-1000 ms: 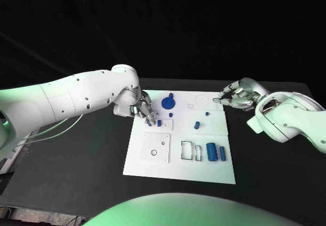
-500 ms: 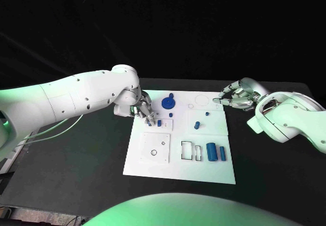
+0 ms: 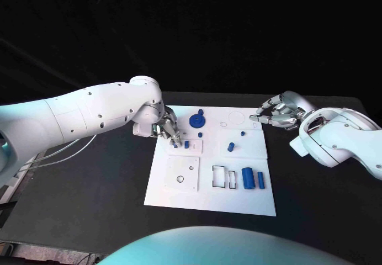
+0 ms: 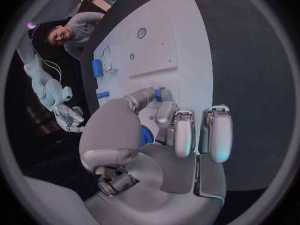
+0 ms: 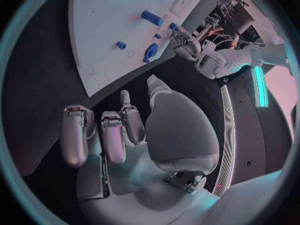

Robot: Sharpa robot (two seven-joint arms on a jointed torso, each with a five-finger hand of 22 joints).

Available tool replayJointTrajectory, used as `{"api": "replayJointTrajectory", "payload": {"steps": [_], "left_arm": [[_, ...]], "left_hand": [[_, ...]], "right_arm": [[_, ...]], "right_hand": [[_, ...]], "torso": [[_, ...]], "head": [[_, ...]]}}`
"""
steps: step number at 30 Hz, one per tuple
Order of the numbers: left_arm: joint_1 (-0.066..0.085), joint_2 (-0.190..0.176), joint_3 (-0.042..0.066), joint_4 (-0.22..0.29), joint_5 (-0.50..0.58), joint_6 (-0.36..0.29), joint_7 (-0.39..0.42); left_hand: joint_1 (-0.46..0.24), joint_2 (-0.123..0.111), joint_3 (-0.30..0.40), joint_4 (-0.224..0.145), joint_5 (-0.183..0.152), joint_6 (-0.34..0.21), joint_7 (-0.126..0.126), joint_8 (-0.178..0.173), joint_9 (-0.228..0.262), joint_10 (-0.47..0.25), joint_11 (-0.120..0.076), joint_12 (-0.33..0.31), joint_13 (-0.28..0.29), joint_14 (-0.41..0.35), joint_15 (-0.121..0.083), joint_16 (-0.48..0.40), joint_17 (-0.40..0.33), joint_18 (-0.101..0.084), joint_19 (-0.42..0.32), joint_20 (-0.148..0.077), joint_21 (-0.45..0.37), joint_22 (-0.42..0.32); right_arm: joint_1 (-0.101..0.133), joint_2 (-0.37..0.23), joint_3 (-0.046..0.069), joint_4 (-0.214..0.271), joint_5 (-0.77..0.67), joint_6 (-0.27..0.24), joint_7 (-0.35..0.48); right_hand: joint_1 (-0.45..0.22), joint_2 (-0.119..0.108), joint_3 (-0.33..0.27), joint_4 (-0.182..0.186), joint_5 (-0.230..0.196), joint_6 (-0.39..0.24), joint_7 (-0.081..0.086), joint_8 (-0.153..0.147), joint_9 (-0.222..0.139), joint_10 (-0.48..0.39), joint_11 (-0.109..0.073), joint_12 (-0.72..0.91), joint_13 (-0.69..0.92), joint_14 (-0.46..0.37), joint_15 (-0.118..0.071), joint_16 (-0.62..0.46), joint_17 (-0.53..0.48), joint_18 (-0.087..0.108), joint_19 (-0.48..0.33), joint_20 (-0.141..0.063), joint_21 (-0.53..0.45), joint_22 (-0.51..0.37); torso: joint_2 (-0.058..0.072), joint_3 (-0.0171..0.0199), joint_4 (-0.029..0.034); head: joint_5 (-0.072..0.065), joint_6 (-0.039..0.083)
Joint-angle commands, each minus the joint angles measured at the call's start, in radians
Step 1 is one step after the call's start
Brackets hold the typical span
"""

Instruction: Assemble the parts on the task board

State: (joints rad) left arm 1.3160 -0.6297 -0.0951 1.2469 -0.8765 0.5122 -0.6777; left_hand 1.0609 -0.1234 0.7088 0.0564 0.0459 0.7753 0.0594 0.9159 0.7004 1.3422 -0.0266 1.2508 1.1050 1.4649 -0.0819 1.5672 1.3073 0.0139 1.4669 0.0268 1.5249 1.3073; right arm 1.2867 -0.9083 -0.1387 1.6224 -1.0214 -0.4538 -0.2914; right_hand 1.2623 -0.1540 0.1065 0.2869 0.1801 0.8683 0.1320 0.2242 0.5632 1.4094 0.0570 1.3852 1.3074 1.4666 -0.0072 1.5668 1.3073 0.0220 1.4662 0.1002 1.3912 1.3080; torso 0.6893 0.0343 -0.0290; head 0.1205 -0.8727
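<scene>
At the black counter [image 3: 95,182], we find the assembly job under way but far from finished. The white board [image 3: 208,196] lies at the centre of the counter, and most of its small blue pieces look unplaced to us. A round blue disc [image 3: 197,118] sits near the board's 12 o'clock edge, with a tiny blue piece [image 3: 200,133] just below it. A short blue peg [image 3: 231,147] stands toward 2 o'clock of the board's middle. Two blue cylinders, a longer one [image 3: 248,178] and a thinner one [image 3: 260,179], lie side by side toward 4 o'clock, just beside two outlined slots [image 3: 223,177] that we judge are still vacant. The raised white plate [image 3: 181,173] toward 8 o'clock shows holes we take to be unfilled.

The left hand [image 3: 165,130] is over the small square seat at about 11 o'clock of the board, fingers pinched narrowly around a small blue part [image 4: 161,95]; the wrist view shows the blue between thumb and fingertip, well above the surface. We judge this to be a piece still to be seated.

The right hand [image 3: 275,116] hovers off the board's 2 o'clock corner, fingers curled in and holding nothing.
</scene>
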Motion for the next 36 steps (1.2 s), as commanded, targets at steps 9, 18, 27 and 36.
{"api": "replayJointTrajectory", "payload": {"steps": [9,18,27,36], "left_arm": [[-0.011,-0.025,0.0,0.017,0.013,-0.067,-0.018],[-0.011,-0.027,0.001,0.013,0.015,-0.094,-0.018],[-0.011,-0.03,0.001,0.013,0.015,-0.111,-0.017],[-0.011,-0.029,0.001,0.012,0.015,-0.121,-0.017]], "left_hand": [[0.033,0.044,0.133,-0.137,0.002,-0.018,-0.002,-0.116,0.0,-0.004,0.01,-0.005,-0.008,0.106,0.008,0.004,0.263,-0.001,0.076,0.008,-0.008,0.247],[0.032,0.049,0.135,-0.138,0.002,-0.025,0.002,-0.12,0.003,-0.009,0.013,-0.01,-0.014,0.106,0.011,0.004,0.263,0.0,0.074,0.01,-0.012,0.246],[0.034,0.053,0.141,-0.143,0.002,-0.035,0.007,-0.123,0.007,-0.017,0.017,-0.017,-0.021,0.106,0.014,0.004,0.263,0.0,0.072,0.013,-0.016,0.244],[0.034,0.055,0.144,-0.147,0.003,-0.041,0.011,-0.125,0.01,-0.023,0.019,-0.021,-0.026,0.106,0.016,0.004,0.263,0.001,0.071,0.015,-0.018,0.244]], "right_arm": [[0.0,0.001,0.0,0.0,-0.014,0.013,0.002],[-0.001,0.002,0.0,0.0,-0.016,0.014,0.002],[-0.001,0.001,0.0,0.0,-0.017,0.014,0.002],[-0.001,0.001,0.0,0.0,-0.017,0.015,0.002]], "right_hand": [[0.01,-0.002,-0.005,0.002,0.005,-0.006,0.002,0.003,0.002,-0.006,-0.002,-0.004,0.066,0.104,-0.006,0.004,0.263,0.02,0.017,-0.006,-0.005,0.173],[0.013,-0.001,-0.005,0.002,0.005,-0.007,0.002,0.003,0.002,-0.007,-0.002,-0.004,0.066,0.104,-0.006,0.004,0.263,0.02,0.017,-0.006,-0.006,0.173],[0.013,-0.001,-0.005,0.002,0.005,-0.007,0.002,0.003,0.002,-0.007,-0.002,-0.004,0.066,0.104,-0.006,0.004,0.263,0.02,0.017,-0.006,-0.006,0.173],[0.013,-0.001,-0.005,0.002,0.005,-0.007,0.002,0.003,0.002,-0.007,-0.002,-0.004,0.066,0.104,-0.006,0.004,0.263,0.02,0.017,-0.006,-0.006,0.173]], "torso": [[-0.001,0.001,0.001],[0.0,0.001,-0.0005],[0.0,0.0004,-0.0003],[0.0,0.0,0.0003]], "head": [[0.002,0.0],[0.003,0.0],[0.003,0.0],[0.002,0.0]]}}
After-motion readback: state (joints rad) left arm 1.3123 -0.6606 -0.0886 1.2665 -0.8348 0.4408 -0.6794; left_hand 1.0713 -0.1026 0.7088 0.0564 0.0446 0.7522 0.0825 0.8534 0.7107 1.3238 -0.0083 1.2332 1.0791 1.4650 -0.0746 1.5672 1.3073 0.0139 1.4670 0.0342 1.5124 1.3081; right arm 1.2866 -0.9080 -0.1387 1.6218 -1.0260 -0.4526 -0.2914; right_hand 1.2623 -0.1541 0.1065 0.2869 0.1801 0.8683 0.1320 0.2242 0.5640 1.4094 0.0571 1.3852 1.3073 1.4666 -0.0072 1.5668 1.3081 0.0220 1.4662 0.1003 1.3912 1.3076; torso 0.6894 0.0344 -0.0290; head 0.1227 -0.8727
